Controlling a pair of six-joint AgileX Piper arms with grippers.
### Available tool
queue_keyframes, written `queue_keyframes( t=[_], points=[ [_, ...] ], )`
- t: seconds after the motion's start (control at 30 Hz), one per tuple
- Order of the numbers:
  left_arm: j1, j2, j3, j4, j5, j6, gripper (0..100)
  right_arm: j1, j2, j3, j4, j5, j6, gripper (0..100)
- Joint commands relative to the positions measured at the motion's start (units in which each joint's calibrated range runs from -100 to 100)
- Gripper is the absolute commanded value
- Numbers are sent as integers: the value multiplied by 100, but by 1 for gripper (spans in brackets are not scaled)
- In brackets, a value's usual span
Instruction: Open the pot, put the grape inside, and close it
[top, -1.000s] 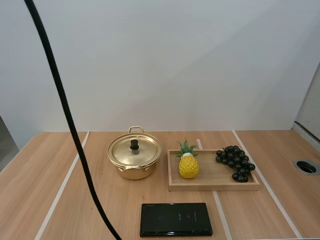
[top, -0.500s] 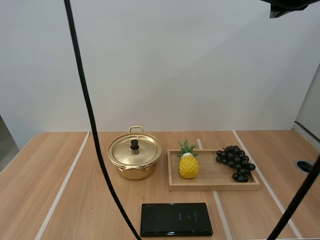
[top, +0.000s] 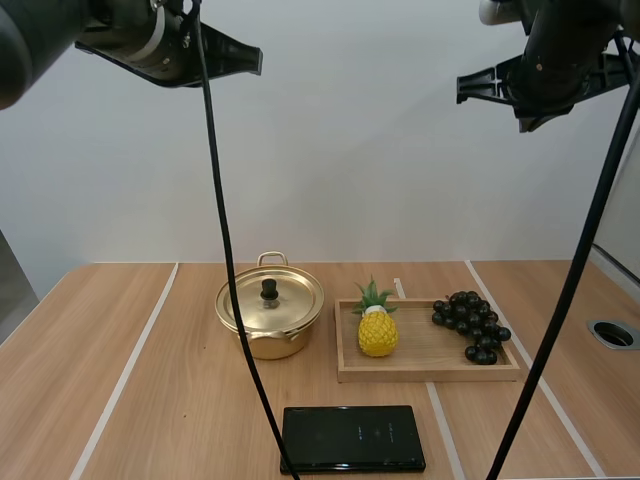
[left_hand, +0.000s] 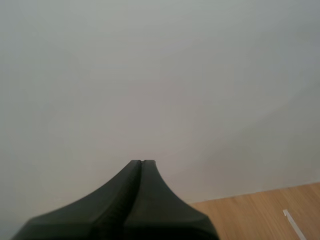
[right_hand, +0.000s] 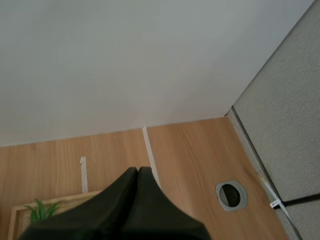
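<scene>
A gold pot (top: 270, 318) stands on the table with its lid (top: 270, 298) on, black knob up. To its right a wooden tray (top: 428, 373) holds a bunch of dark grapes (top: 471, 326) at its right end. My left gripper (top: 256, 58) hangs high above the table's left side, far over the pot. It is shut on nothing, its fingers one dark wedge (left_hand: 142, 163). High at the right, above the tray, my right gripper (top: 462, 88) is also shut and empty (right_hand: 137, 170).
A toy pineapple (top: 377, 331) stands at the tray's left end, and its leaves (right_hand: 40, 210) show to the left of the right gripper. A black flat device (top: 352, 438) lies near the front edge. A round cable hole (top: 612, 334) sits in the table at the right.
Both arms have come into the high view along its top, the left at upper left, the right farther in at upper right. Pot, tray and grapes have not moved.
</scene>
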Motion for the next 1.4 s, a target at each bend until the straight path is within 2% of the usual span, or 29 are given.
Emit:
queue_keyframes(
  t=[0.0, 0.43, 0.93, 1.0, 1.03, 1.07, 1.13, 1.2, 1.23, 1.27, 1.3, 1.37],
  points=[
    [-20, 233, -62, -41, 245, -58, 1, -25, -57, 464, -58, 0, 27, 0],
    [-20, 1292, -62, -41, 1630, -58, 1, -25, -57, 2208, -58, 0, 123, 0],
    [-20, 1418, -62, -28, 1894, -58, 1, -25, -57, 2307, -58, 0, 123, 0],
    [-20, 1418, -62, -6, 1970, -58, 5, -25, -57, 2307, -58, 0, 123, 0],
    [-20, 1418, -62, 27, 2062, -58, 11, -25, -57, 2307, -58, 0, 123, 0],
    [-20, 1418, -62, 33, 2175, -58, 21, -25, -57, 2307, -58, 0, 123, 3],
    [-20, 1441, -62, 33, 2345, -58, 48, -25, -57, 2307, -103, 0, 123, 29],
    [-20, 1441, -62, 33, 2474, -45, 96, -25, -57, 2307, -185, 0, 123, 63],
    [-20, 1441, -62, 20, 2516, 43, 100, -25, -57, 2307, -276, 0, 123, 82],
    [-20, 1441, -62, -1, 2533, 138, 100, -25, -57, 2307, -344, 0, 123, 94],
    [-20, 1441, -62, -1, 2531, 385, 100, -25, -57, 2307, -478, -38, 123, 100],
    [-20, 1441, -62, -1, 2552, 524, 100, -25, -57, 2307, -618, -527, 123, 100]
  ],
)
